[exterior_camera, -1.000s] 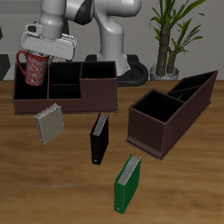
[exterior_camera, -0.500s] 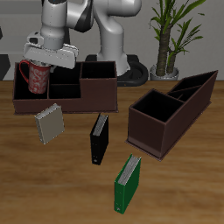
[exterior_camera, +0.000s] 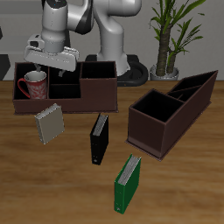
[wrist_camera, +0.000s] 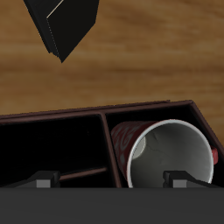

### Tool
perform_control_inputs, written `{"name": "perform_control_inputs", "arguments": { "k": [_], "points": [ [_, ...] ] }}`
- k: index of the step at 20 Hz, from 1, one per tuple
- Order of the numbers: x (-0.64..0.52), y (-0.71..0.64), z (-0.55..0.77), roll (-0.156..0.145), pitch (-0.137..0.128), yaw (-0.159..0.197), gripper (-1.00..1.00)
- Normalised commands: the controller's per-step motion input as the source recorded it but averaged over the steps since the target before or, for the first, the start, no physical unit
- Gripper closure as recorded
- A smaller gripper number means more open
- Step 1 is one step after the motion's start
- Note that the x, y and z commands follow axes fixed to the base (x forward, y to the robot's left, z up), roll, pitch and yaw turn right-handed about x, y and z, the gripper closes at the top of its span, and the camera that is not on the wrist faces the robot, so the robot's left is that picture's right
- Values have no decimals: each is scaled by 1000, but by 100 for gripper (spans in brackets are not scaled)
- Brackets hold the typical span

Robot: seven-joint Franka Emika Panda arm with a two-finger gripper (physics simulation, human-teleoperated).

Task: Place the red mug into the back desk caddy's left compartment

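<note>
The red mug (exterior_camera: pixel 33 85) stands in the left compartment (exterior_camera: pixel 22 70) of the back desk caddy (exterior_camera: pixel 87 107), its handle toward the caddy's outer end wall. My gripper (exterior_camera: pixel 44 68) hangs just above and slightly to the side of the mug, open and holding nothing. In the wrist view the mug (wrist_camera: pixel 166 153) shows its pale inside below the gripper (wrist_camera: pixel 109 182), inside the caddy's dark walls (wrist_camera: pixel 52 118). The fingertips (wrist_camera: pixel 39 182) are spread wide apart.
A grey book (exterior_camera: pixel 50 123), a black book (exterior_camera: pixel 99 137) and a green book (exterior_camera: pixel 129 182) lie in front of the caddy. The long narrow caddy (exterior_camera: pixel 171 109) stands beside them. A potted plant (exterior_camera: pixel 171 35) is at the back. The black book also shows in the wrist view (wrist_camera: pixel 66 22).
The gripper carried the mug down over the end compartment and let go. The mug now rests lower inside the caddy, and the fingers are apart.
</note>
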Motion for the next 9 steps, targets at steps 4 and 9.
{"name": "perform_control_inputs", "arguments": {
  "k": [4, 9],
  "points": [
    [-16, 9, 130, 2, -15, 3, -100],
    [74, 194, 169, 33, -19, 18, -100]
  ]
}}
